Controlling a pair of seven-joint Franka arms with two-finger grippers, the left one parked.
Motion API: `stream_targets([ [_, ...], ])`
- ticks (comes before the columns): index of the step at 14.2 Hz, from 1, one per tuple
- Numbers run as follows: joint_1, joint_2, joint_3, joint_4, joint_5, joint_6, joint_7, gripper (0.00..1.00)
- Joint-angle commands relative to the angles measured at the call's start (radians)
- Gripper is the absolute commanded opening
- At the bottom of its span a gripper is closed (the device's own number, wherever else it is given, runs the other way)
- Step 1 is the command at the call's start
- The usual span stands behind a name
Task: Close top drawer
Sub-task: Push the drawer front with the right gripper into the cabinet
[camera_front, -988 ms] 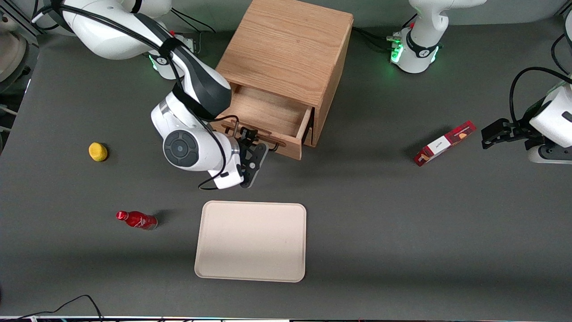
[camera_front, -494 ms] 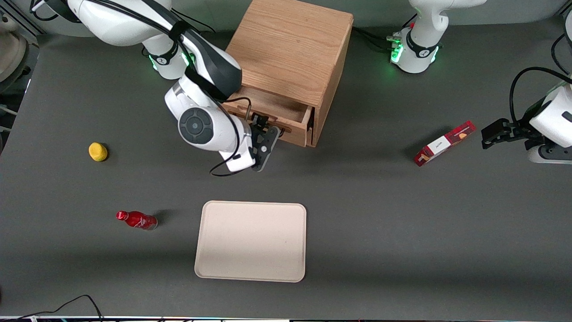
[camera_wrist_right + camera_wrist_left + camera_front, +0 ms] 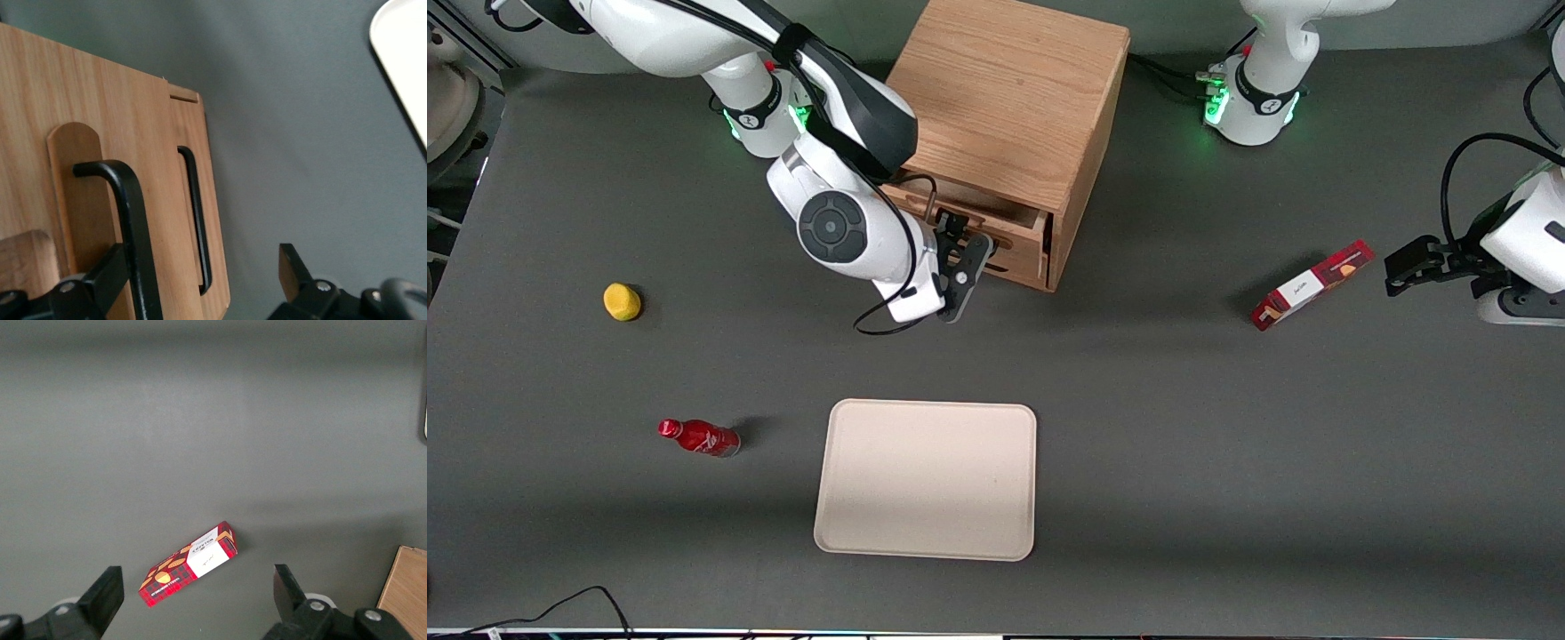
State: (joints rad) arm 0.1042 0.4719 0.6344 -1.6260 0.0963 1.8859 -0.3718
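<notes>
A: Largest first. The table (image 3: 1227,462) carries the oak cabinet (image 3: 1005,98), standing farther from the front camera than the tray (image 3: 925,480).

B: And the top drawer (image 3: 1009,233)?

A: It stands out of the cabinet face by only a narrow band; a thin slice of its inside shows. My judgement: nearly shut, 1 short push left.

B: Where is the gripper (image 3: 960,267)?

A: Right at the drawer front, on the side nearer the front camera. In the right wrist view the gripper (image 3: 200,280) has its jaws spread wide, 1 finger against the black wire handle (image 3: 130,227) and the other out over bare table. They hold nothing.

B: So the drawer lies which way from the jaws?

A: Straight ahead, away from the front camera and into the cabinet. The drawer front's long axis runs across that line, so the push goes square to it.

B: The lower drawer (image 3: 190,220)?

A: Just beside, its own black handle in sight, flush and not the target.

B: Room to move?

A: Open table around the arm. Tray, red bottle (image 3: 699,436), lemon (image 3: 622,301) and the red box (image 3: 1311,284) all sit well apart.
</notes>
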Motion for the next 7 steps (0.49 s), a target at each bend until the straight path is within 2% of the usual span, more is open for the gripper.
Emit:
stream_targets([
  [1, -0.032, -0.073, 0.028, -0.095, 0.031, 0.03, 0.017, 1.0],
  [7, -0.038, -0.125, 0.034, -0.166, 0.045, 0.035, 0.017, 1.0],
])
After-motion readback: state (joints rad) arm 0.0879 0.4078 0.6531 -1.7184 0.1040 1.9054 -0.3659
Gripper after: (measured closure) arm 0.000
